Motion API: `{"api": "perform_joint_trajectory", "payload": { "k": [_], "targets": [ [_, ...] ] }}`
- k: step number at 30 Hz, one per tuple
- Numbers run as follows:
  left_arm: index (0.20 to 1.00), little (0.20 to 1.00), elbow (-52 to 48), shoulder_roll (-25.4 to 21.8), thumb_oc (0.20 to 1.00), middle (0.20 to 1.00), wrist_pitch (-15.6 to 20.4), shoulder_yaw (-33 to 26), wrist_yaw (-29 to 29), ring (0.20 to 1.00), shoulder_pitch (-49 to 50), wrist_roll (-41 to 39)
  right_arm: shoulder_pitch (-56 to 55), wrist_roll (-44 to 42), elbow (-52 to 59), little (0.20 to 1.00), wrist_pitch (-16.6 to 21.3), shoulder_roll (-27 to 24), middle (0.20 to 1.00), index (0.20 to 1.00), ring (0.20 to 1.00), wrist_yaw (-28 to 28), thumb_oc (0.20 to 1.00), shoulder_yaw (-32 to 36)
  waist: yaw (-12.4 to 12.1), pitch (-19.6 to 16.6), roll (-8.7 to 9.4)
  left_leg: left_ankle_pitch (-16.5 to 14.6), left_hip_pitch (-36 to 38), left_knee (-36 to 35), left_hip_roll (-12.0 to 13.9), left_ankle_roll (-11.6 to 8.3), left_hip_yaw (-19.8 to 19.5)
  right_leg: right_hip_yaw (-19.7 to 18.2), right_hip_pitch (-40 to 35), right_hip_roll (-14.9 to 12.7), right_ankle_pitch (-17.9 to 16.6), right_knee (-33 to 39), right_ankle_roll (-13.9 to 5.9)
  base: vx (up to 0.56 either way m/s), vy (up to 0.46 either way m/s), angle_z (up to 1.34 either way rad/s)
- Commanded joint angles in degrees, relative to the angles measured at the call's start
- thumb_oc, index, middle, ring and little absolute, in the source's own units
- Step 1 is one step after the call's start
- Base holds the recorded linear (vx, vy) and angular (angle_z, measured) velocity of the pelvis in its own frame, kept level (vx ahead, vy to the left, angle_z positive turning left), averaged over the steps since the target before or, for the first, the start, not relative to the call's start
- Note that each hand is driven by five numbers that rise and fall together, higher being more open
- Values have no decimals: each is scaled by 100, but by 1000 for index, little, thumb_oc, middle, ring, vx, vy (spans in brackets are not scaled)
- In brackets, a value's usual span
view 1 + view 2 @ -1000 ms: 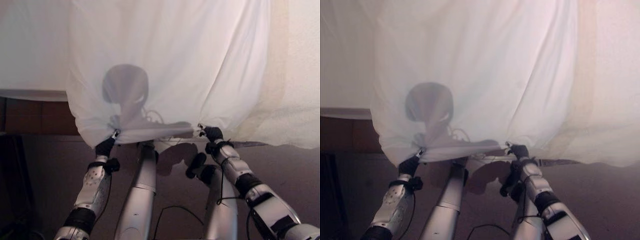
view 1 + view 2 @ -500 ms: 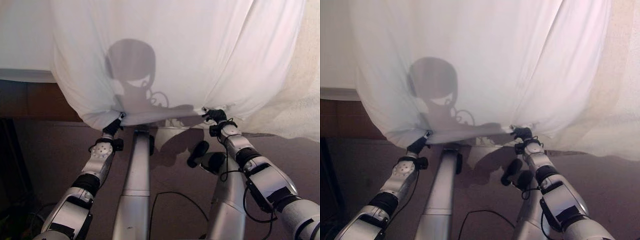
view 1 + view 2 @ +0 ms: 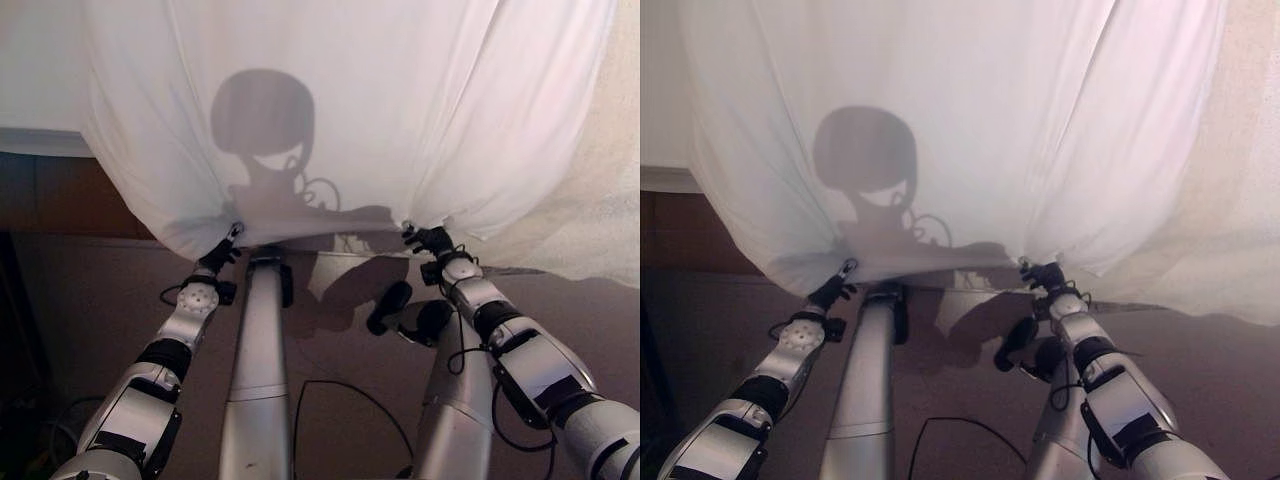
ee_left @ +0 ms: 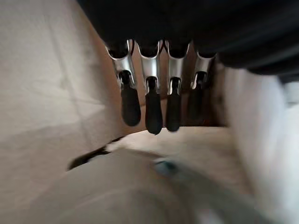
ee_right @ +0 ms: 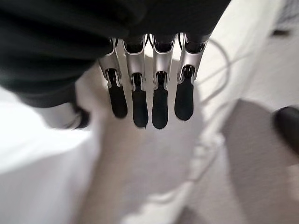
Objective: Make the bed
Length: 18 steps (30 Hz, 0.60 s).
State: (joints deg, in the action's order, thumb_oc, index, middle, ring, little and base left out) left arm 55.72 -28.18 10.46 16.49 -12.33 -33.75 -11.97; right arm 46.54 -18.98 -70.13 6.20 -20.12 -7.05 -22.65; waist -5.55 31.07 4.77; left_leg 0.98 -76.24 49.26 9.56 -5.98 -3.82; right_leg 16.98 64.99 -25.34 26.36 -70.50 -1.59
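Note:
A thin white sheet [image 3: 380, 100] hangs in front of me like a curtain, its lower edge stretched between my two hands. My left hand [image 3: 222, 255] pinches that edge at the lower left, and its fingers [image 4: 149, 107] curl down over pale cloth [image 4: 46, 93] in the left wrist view. To the right, my right hand [image 3: 430, 242] grips the same edge, its fingers [image 5: 154, 100] bent over white cloth [image 5: 42, 186]. The sheet folds fan upward from both grips. Beyond the sheet at the left lies the bed's white mattress edge [image 3: 35, 140].
Under the mattress edge runs a dark brown wooden bed frame [image 3: 70, 195]. A cream textured blanket [image 3: 610, 190] hangs down at the right, beside the sheet. Below the hands is brown floor [image 3: 350, 350].
Both arms have stretched further forward and carried the sheet's edge toward the bed. The view has shifted with the move. Both grips are opening.

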Motion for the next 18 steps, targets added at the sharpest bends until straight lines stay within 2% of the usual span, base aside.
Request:
{"api": "perform_joint_trajectory", "payload": {
  "k": [1,2,4,11,17,18],
  "targets": [
    [1000,1000,1309,-187,1000,1000,-798,-223,-76,1000,1293,116,-1653,35,-977,1000,-622,-525,1000,1000,1000,-308,1000,594,-23,-128,-45,-1028,-192,893,317,285,7,-435,653,-114,-770,943,-102,0,0,0],
    [1000,1000,1397,-107,1000,1000,-844,-297,-38,1000,1524,215,-1981,-160,-1061,1000,-620,-515,1000,1000,1000,-291,1000,837,18,-128,-28,-1046,-169,907,375,291,30,-441,656,-126,-754,916,-98,23,-8,6],
    [1000,1000,1370,-141,1000,1000,-873,-338,-73,1000,1654,361,-2220,224,-1152,1000,-703,-522,1000,1000,1000,-265,1000,742,39,-128,-18,-1047,-156,904,410,293,47,-446,635,-139,-741,925,-86,14,-18,0],
    [1000,1000,1485,18,1000,1000,-909,-579,-13,1000,2269,452,-2829,427,-997,1000,-681,-550,1000,1000,1000,-271,1000,903,119,-128,-26,-1063,-85,872,498,267,131,-443,564,-160,-757,974,-96,1,-8,5],
    [1000,1000,1583,65,1000,1000,-939,-846,-164,1000,2598,563,-2780,353,-586,1000,-527,-601,1000,1000,1000,-594,1000,1067,170,-128,-48,-1044,142,742,539,214,263,-456,389,-193,-858,1151,-140,-5,3,1],
    [1000,1000,1505,60,1000,1000,-872,-982,-440,1000,2591,493,-2760,266,-426,1000,-429,-574,1000,1000,1000,-816,1000,1177,177,-128,-61,-996,304,594,532,168,321,-405,217,-217,-917,1283,-180,-18,-6,5]
  ]
}}
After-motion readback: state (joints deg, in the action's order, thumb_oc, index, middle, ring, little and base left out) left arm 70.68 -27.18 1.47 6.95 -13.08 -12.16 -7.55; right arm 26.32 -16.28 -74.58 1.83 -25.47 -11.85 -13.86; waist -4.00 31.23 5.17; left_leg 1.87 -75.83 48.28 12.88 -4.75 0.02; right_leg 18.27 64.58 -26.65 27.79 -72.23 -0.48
